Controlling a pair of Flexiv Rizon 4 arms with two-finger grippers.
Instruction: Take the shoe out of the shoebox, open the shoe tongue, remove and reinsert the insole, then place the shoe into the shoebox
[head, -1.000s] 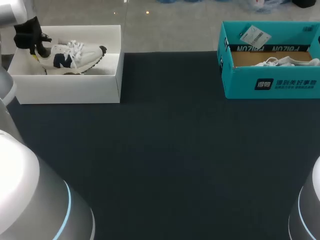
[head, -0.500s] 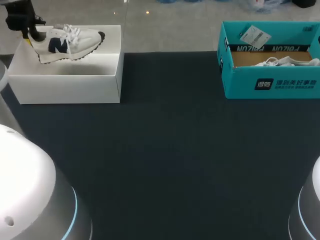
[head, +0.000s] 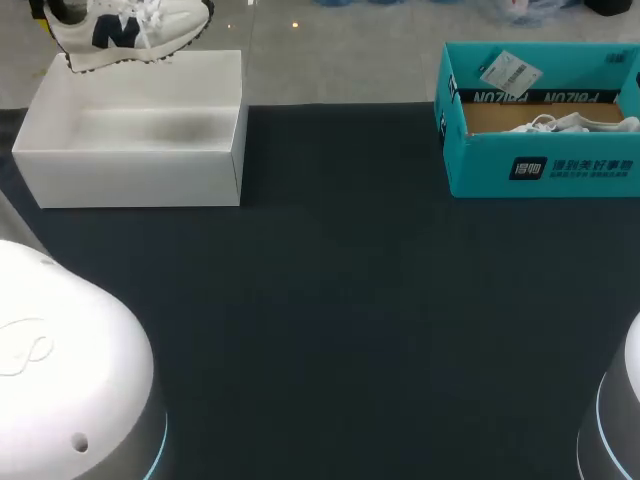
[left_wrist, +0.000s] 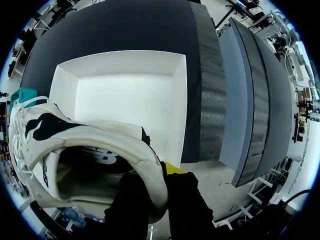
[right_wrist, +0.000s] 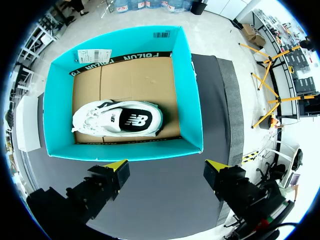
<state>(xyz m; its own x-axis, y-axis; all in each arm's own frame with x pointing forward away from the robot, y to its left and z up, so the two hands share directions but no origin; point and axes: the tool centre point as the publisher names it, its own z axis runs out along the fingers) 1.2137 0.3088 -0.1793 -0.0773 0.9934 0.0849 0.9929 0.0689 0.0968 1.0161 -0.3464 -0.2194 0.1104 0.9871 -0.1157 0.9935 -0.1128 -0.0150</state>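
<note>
Since a second ago our left arm has lifted the white sneaker (head: 130, 30) right out of the white shoebox (head: 135, 180), so it now hangs in the air over the box's far side, toe pointing toward the middle of the table (head: 340, 320). Our left gripper (left_wrist: 159, 182) is pinching the padded heel collar, one finger inside the shoe and one outside. The sneaker has a navy side patch, white laces and a chunky sole. The shoebox is plain smooth white card, open on top. Over on the other side, our right gripper (right_wrist: 166, 167) hovers above the teal box (right_wrist: 125, 151) with its fingers spread wide. In that box a second sneaker (right_wrist: 117, 120) sits upright on brown cardboard. The table cover looks dark and matte.
</note>
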